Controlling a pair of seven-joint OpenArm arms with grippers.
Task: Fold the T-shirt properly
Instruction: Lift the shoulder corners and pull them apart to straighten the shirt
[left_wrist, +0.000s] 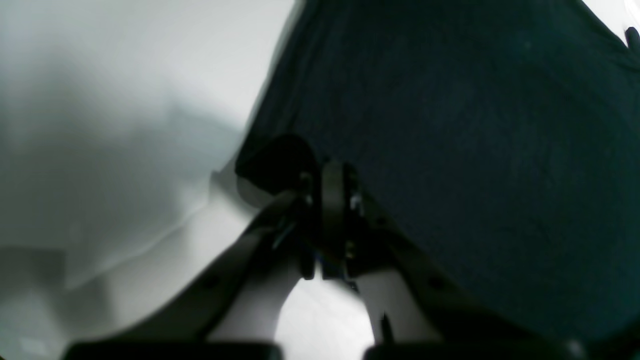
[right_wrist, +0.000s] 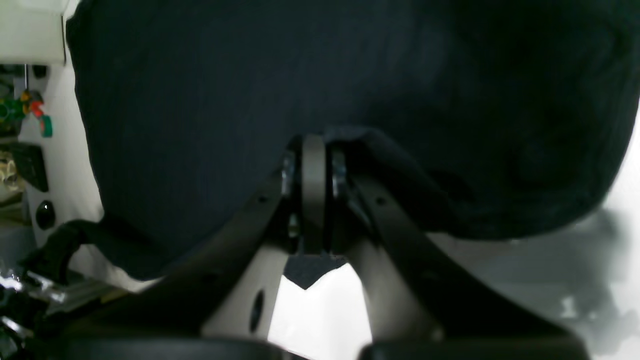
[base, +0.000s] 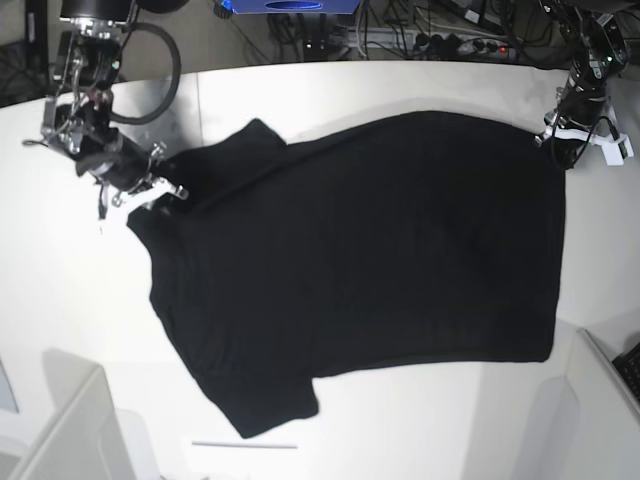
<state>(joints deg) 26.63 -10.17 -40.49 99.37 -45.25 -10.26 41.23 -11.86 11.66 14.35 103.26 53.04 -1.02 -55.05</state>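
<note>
The T-shirt (base: 380, 250) is spread out, plain black side up, across the white table (base: 300, 90), with its far side held up between the two grippers. One sleeve is pointing toward the far left in the base view and the other toward the near edge, while the straight hem is running down the right side. No fold is showing yet, so the task appears to be at its start.

The right gripper (right_wrist: 312, 160) is sitting at the shoulder end, on the left of the base view. Its jaws are pressed together with a ridge of black cloth bunched against the tips, so it seems to be pinching the fabric near the collar. The left gripper (left_wrist: 325, 185) is sitting at the far hem corner, on the right of the base view. Its jaws are likewise clamped, with a dark lump of cloth at the tips right on the shirt's edge, so it appears to be gripping that corner.

The cloth looks light, soft and limp. It will probably sag and drag between two held points and wrinkle where it bunches. Corners, hem and shoulder seams look like the sensible places to take hold, pinching through the edge rather than the flat middle, and keeping the span taut while carrying it over.
</note>
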